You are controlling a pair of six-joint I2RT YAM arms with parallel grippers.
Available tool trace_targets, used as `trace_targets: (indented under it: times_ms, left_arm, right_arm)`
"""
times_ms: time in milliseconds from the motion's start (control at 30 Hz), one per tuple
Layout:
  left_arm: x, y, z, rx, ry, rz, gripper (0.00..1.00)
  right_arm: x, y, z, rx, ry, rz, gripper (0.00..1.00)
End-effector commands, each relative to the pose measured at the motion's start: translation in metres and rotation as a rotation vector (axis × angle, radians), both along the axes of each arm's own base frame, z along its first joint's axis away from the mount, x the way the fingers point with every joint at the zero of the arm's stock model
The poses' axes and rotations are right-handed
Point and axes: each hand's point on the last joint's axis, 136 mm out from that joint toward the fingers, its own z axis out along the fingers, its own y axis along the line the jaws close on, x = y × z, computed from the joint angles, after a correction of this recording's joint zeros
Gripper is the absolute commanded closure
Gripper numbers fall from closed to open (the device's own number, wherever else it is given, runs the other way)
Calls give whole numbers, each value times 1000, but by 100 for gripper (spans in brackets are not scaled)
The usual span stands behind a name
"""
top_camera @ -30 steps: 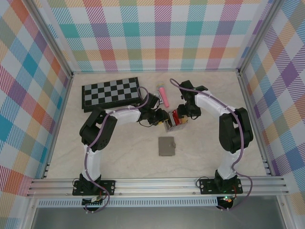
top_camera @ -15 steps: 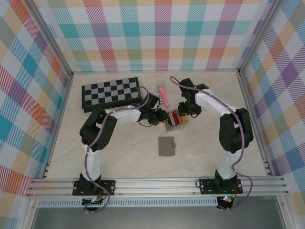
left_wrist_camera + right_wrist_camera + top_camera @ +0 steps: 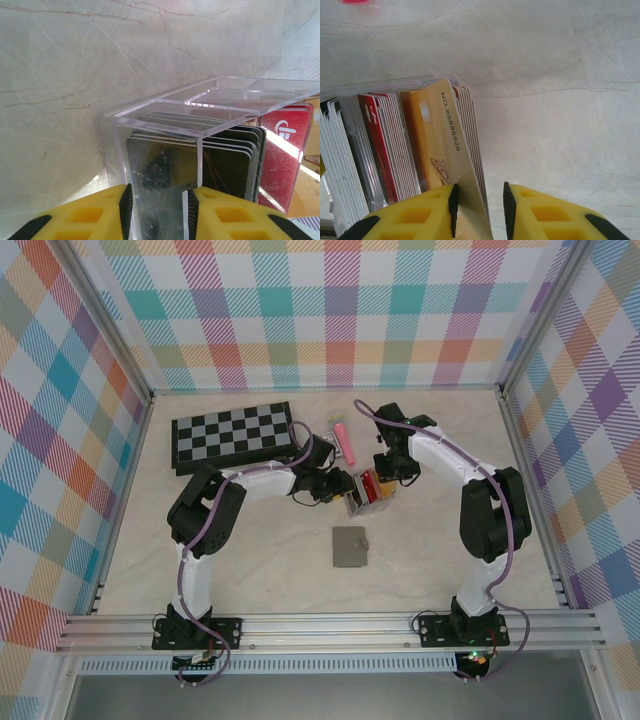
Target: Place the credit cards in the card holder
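Tabletop (image 3: 250, 560) first, with chessboard (image 3: 233, 435) at far left. Nearer the arms, card holder (image 3: 350, 546), lying flat, apart from clear rack (image 3: 210, 100). Packed upright inside rack: credit cards (image 3: 380, 145), dark, red, tan-yellow. Left gripper (image 3: 157, 200) clamped on rack wall. Right gripper (image 3: 479, 200) narrowed around one tan-yellow card (image 3: 442, 135); firm hold impossible to tell.

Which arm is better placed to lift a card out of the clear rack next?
Right. The right end effector is closing on the tan-yellow card in the clear rack; the left end effector grips the rack's wall, steadying it.
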Motion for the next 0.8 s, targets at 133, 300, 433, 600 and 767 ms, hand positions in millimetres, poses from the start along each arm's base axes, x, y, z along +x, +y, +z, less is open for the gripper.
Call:
trace_targets:
  times_ms: [133, 300, 433, 600, 767]
  left_arm:
    - [-11, 8, -17, 61, 57, -13, 65]
    - [-11, 8, -17, 63, 58, -13, 65]
    - [-10, 9, -16, 63, 54, -13, 65]
    - [-9, 8, -9, 57, 40, -14, 65]
    - [-7, 7, 5, 40, 8, -14, 63]
  right_arm:
    - [3, -7, 24, -57, -50, 12, 75]
    - [3, -5, 28, -62, -58, 22, 77]
    - [2, -3, 33, -55, -62, 26, 82]
    - [-2, 7, 47, 18, -73, 27, 85]
    - [-9, 23, 66, 149, -95, 30, 92]
